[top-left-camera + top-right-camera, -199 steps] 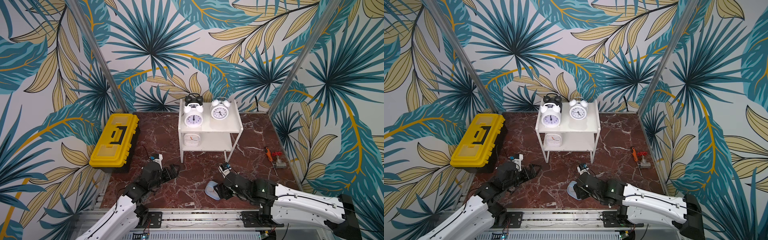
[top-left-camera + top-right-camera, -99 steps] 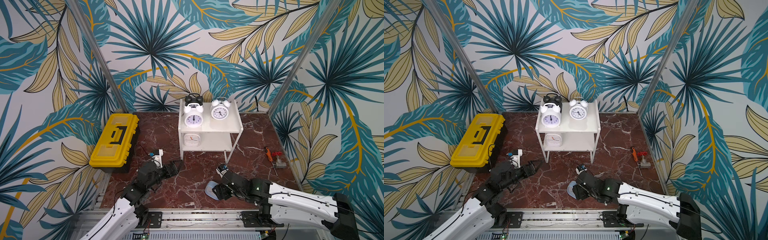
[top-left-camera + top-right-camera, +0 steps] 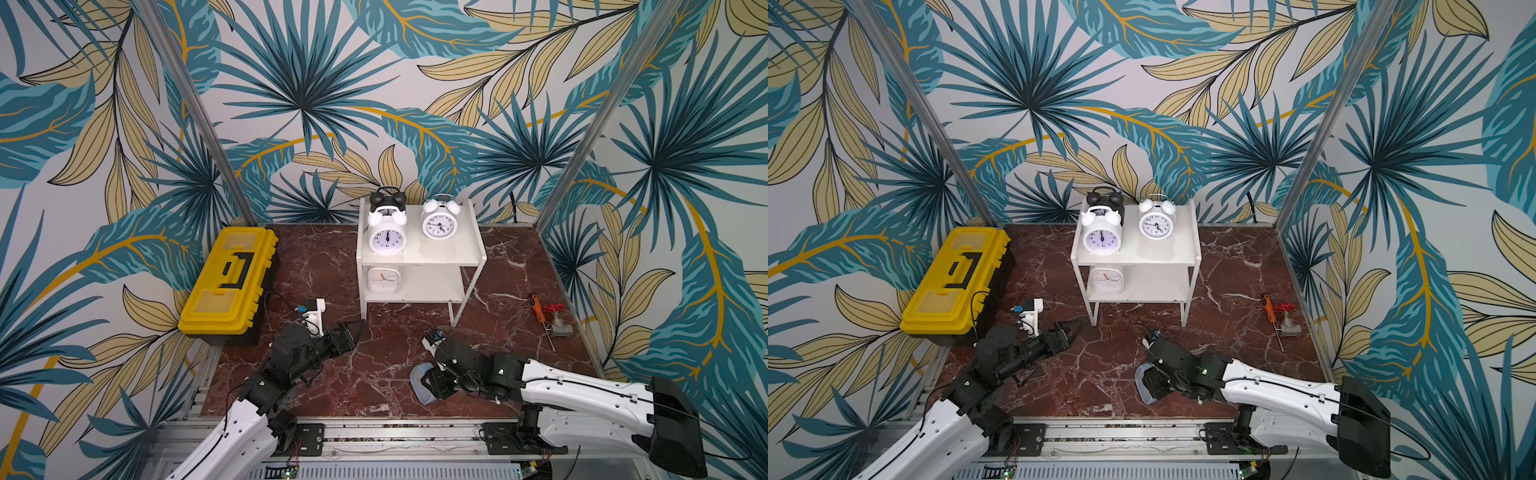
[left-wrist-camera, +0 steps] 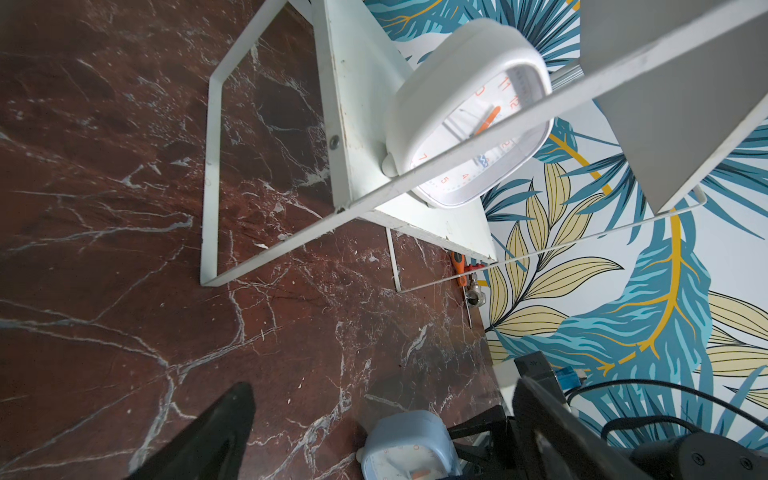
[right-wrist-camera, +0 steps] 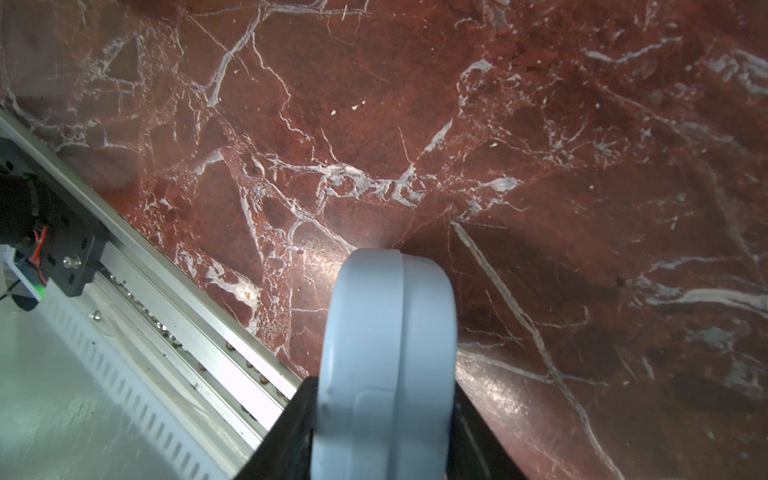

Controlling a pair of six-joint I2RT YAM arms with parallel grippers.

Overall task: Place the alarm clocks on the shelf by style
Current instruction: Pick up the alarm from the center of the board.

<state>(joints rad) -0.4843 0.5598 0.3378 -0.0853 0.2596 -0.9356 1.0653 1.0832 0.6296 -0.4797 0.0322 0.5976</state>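
The white shelf [image 3: 453, 249] [image 3: 1175, 249] stands at the back. Its top board carries a black twin-bell clock [image 3: 387, 197] and two white twin-bell clocks [image 3: 387, 239] [image 3: 439, 224]. A white rounded-square clock [image 3: 384, 279] [image 4: 469, 116] sits on the lower board. The light blue alarm clock [image 3: 419, 374] [image 3: 1144, 388] [image 4: 409, 449] [image 5: 386, 353] is at the front of the marble floor. My right gripper [image 3: 434, 382] [image 5: 382, 395] is shut on it, a black finger against each flat side. My left gripper [image 3: 353, 328] [image 4: 382, 390] is open and holds nothing, near the shelf's front left leg.
A yellow toolbox [image 3: 228, 282] lies at the left edge. An orange-handled screwdriver [image 3: 536, 307] and a metal valve [image 3: 557, 326] lie at the right by the wall. A metal rail [image 3: 374, 428] runs along the front edge. Patterned walls close three sides.
The right jaws have closed onto the light blue clock. The left gripper has edged slightly toward the shelf and stays open.
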